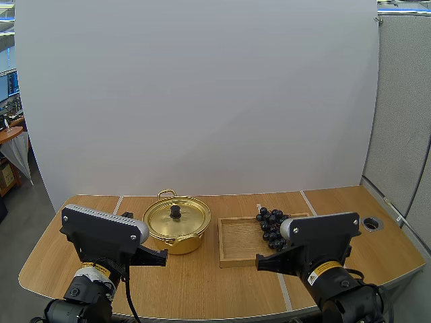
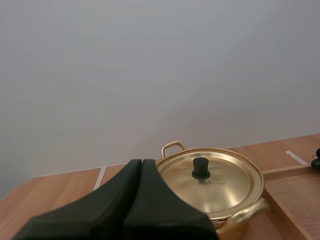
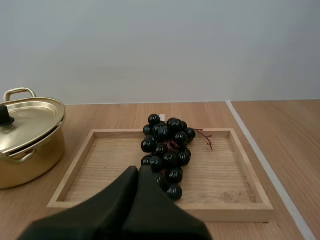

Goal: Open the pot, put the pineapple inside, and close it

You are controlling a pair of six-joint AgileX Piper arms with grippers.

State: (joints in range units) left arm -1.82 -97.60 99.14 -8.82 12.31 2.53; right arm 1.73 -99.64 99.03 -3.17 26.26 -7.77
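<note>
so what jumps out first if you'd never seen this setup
A shiny gold metal pot, its lid on, stands on the wooden table. To its right a bunch of dark grapes lies in a shallow square wooden tray. The left gripper is shut near the pot, the right gripper shut by the grapes.

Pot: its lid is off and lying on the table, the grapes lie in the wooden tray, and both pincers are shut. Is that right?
Not quite: the lid sits on the pot, closing it, as the left wrist view shows. The grapes do lie in the wooden tray, and the left pincer and right pincer are shut.
</note>
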